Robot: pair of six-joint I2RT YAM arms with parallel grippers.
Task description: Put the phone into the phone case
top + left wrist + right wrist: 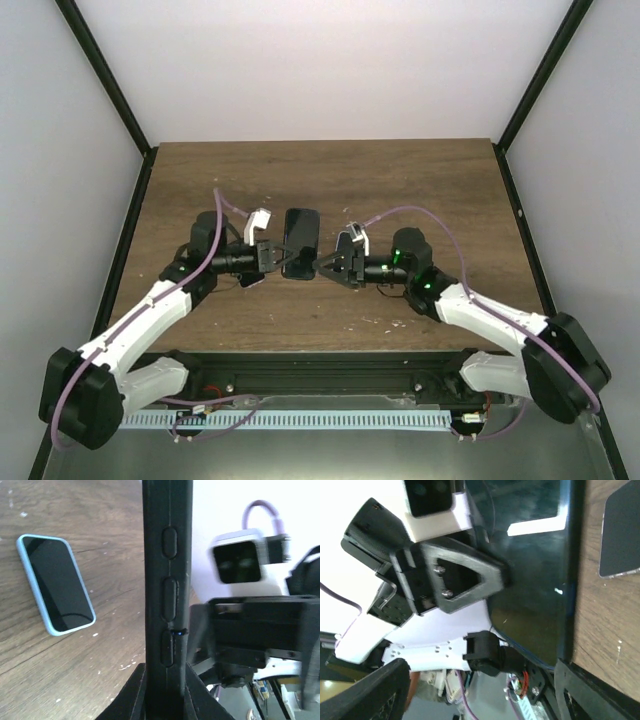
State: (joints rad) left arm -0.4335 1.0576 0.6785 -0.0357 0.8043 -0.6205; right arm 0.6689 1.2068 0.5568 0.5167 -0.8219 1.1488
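Black phone case (pixel 167 605) is held nearly flat in the air, the left claw (pixel 165 680) clamping it tightly. The right claw (pixel 482 680) is gaping wide, holding nothing. The blue-rimmed phone (pixel 56 582) is lying flat on the tabletop (pixel 100 510) beside the phone case, seen whole in the left wrist view.

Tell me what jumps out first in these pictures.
The black case, held nearly flat by the left gripper over the middle of the table, catches the eye first and fills the left wrist view. Beside it a phone with a pale blue rim lies flat on the wood, screen up. The right gripper faces the case from the other side, jaws open.
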